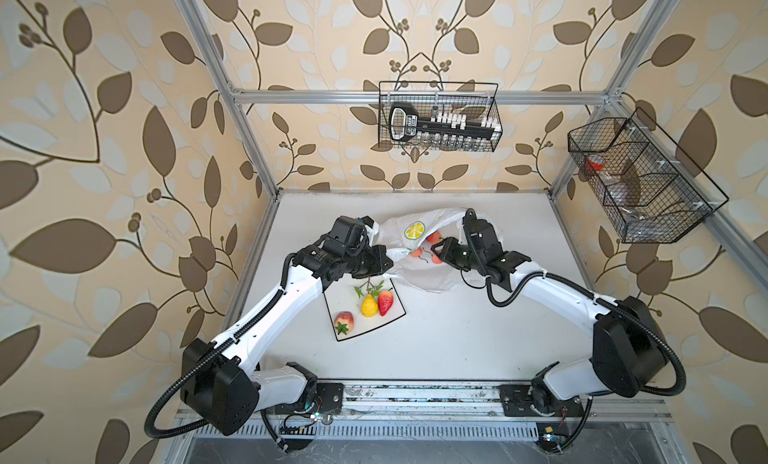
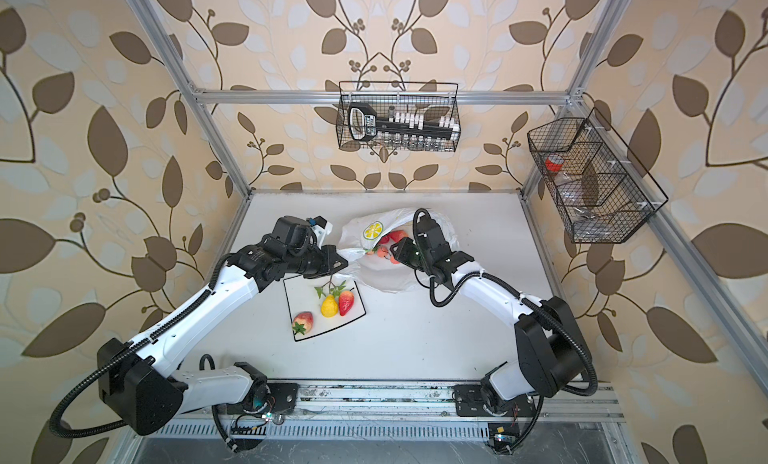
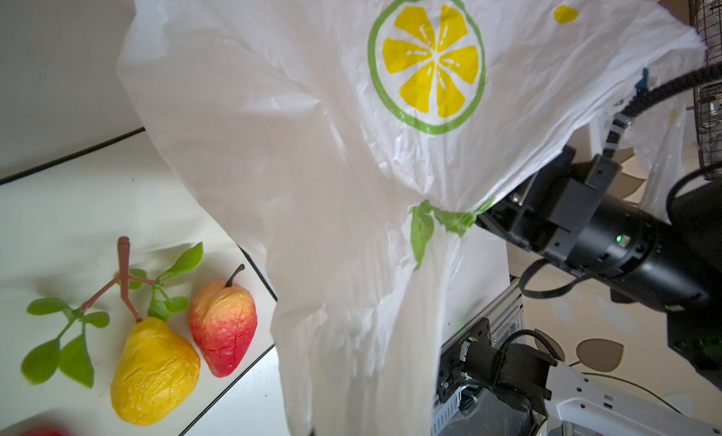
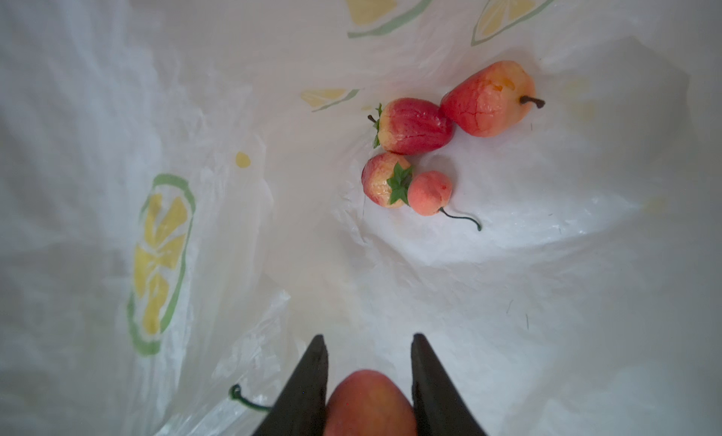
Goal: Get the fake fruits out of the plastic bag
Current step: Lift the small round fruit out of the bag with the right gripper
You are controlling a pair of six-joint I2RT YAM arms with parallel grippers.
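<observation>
The plastic bag [image 1: 419, 277] lies open at mid table, printed with lemon slices [image 3: 428, 60]. My left gripper [image 1: 384, 261] is shut on its left edge and holds the film up. My right gripper [image 4: 367, 340] reaches inside the bag [image 4: 527, 297], shut on a red-orange fake fruit [image 4: 369, 404]. Deeper inside lie two strawberries [image 4: 414, 125] [image 4: 381, 180], a red-yellow stemmed fruit [image 4: 488, 100] and a small orange-pink round fruit [image 4: 431, 193]. On the square plate [image 1: 395, 314] rest a yellow pear [image 1: 368, 306], a red fruit [image 1: 385, 303] and a strawberry [image 1: 344, 319].
A wire basket [image 1: 438, 116] with tools hangs on the back rail. Another wire basket [image 1: 640, 179] hangs on the right frame post. The plate sits just in front of my left wrist, next to the bag's near edge. A metal rail [image 1: 415, 393] runs along the table's front.
</observation>
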